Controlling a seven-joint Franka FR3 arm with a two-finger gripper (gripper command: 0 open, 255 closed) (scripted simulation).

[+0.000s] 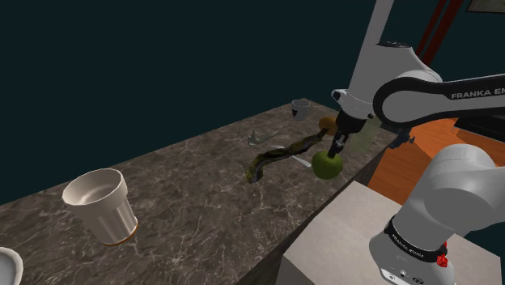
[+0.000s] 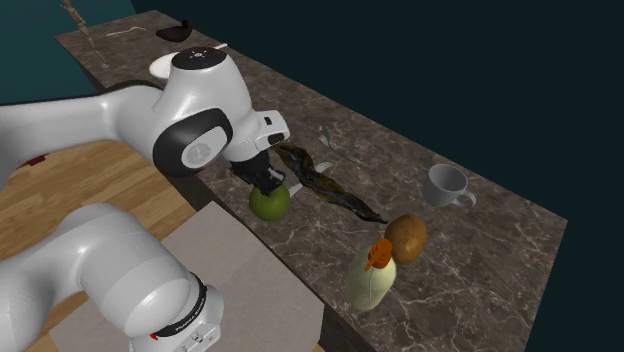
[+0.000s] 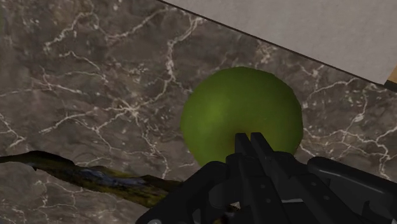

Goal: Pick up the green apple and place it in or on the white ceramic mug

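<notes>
Gripper (image 1: pixel 337 149) hovering just above green apple (image 1: pixel 328 166), black fingers meeting tip to tip, clasping nothing. Apple sitting on dark marble countertop (image 1: pixel 202 202), close to edge nearest stand (image 1: pixel 348 231), just beside dark mottled strip (image 1: pixel 279 155). White handled mug (image 2: pixel 447 186) standing well apart, near countertop's far edge. Judging task barely starting: apple not yet grasped. Remaining: opening jaws, lowering around apple, closing, lifting, carrying to mug, releasing.

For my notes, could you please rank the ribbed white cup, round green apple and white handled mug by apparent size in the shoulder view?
Ribbed white cup (nearest camera)
Round green apple
White handled mug (farthest)
</notes>
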